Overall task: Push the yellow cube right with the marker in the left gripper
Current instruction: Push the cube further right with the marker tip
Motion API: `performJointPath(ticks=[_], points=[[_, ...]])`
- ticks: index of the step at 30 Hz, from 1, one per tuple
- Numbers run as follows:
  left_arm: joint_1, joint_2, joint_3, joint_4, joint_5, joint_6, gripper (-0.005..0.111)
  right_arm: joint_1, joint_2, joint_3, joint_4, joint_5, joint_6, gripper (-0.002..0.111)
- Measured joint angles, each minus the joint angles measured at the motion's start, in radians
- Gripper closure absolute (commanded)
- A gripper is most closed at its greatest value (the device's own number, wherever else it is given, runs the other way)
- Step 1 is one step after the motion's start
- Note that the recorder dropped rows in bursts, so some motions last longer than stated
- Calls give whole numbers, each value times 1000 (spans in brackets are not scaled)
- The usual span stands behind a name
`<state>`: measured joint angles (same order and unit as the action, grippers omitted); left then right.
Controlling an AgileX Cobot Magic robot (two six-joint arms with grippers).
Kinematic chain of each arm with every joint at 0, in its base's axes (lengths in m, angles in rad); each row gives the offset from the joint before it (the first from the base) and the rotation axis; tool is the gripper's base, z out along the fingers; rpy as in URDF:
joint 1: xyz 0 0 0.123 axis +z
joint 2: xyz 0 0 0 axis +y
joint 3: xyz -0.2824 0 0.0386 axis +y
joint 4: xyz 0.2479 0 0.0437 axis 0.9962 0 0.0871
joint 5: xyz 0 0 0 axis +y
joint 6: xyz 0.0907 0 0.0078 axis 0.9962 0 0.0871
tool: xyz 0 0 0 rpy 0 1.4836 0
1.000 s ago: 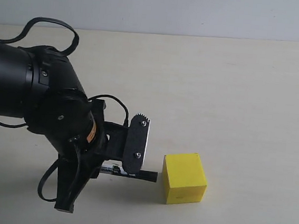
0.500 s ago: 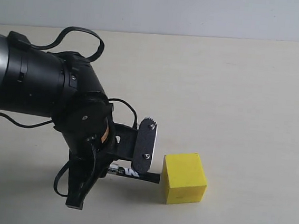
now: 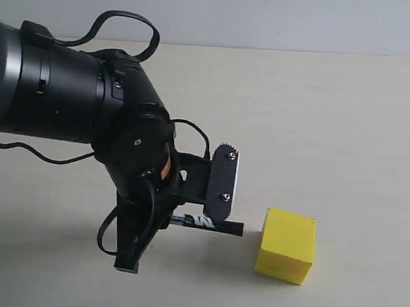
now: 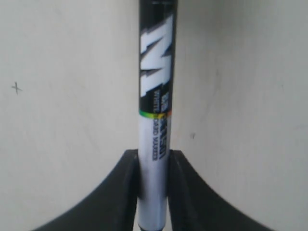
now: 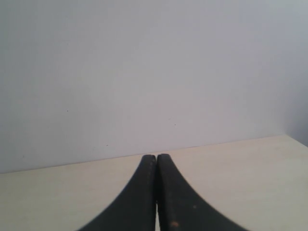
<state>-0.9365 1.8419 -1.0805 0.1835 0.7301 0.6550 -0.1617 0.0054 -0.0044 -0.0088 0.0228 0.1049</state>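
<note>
Yellow cube (image 3: 286, 245) sits on the counter (image 3: 352, 138) just past the marker (image 3: 209, 224) tip, looks light and hard, and should slide if poked low and middle by the marker pinched in the left fingers (image 3: 224, 181); right fingers (image 5: 144, 192) are pressed together.

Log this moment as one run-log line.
left gripper: shut on marker | marker: near level, tip toward yellow cube, not touching | right gripper: shut, empty
</note>
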Motion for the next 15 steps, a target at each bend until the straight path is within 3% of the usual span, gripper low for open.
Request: performJointPath(ticks=[15], points=[[29,87,-86,-29,83,93,107,0,0,0,0,0,0,108]])
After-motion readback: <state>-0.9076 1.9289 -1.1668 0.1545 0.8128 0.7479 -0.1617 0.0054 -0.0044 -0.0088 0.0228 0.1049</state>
